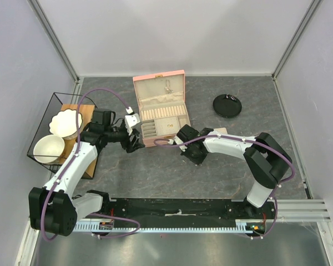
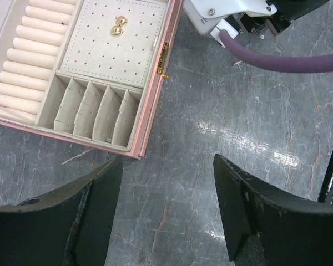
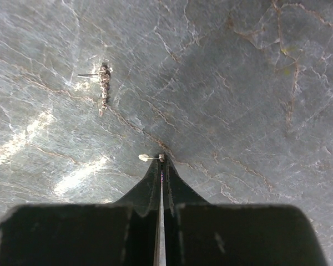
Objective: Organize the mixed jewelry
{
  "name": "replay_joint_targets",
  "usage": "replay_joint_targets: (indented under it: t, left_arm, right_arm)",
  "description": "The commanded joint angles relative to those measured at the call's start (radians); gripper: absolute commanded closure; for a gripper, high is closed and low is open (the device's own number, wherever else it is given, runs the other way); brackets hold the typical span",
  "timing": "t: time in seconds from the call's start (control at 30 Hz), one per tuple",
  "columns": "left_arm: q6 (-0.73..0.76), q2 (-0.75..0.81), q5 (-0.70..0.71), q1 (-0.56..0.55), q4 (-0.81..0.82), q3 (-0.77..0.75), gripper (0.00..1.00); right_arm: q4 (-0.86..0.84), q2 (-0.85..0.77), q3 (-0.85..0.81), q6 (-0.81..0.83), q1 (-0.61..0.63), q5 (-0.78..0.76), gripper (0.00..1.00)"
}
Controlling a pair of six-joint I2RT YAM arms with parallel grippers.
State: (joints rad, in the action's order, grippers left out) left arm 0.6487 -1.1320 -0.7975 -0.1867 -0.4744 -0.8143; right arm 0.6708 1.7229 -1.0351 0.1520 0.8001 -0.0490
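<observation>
Pinching tiny stud [image 3: 146, 158] by its decorative front w/ R gripper [image 3: 162, 160] closed at tabletop [image 3: 238, 83], prob. for move to pink box [image 2: 154, 105]; holding L gripper [image 2: 166, 205] open, empty, beside box as standby.

The grey marbled table [image 1: 172, 177] carries a pink box [image 1: 150, 88] (open), black disc [image 1: 227, 105], wire basket [image 1: 41, 124] and loose earrings [image 3: 104, 87]

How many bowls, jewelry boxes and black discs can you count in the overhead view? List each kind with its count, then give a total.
Bowls: 2
Jewelry box: 1
Black disc: 1
Total: 4
</observation>
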Motion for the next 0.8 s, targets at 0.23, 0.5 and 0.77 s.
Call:
replay_joint_targets:
  t: [0.23, 0.5, 0.77]
  left_arm:
    - [-0.156, 0.047, -0.046, 0.052, 0.105, -0.037, 0.27]
    - [-0.345, 0.064, 0.004, 0.099, 0.192, -0.063, 0.27]
    - [-0.509, 0.069, 0.075, 0.158, 0.261, -0.079, 0.27]
  right_arm:
    - [0.059, -0.075, -0.117, -0.100, 0.070, -0.179, 1.00]
    - [0.177, -0.098, -0.296, -0.131, 0.128, -0.353, 1.00]
    - [0.191, -0.019, -0.466, -0.094, 0.149, -0.596, 1.00]
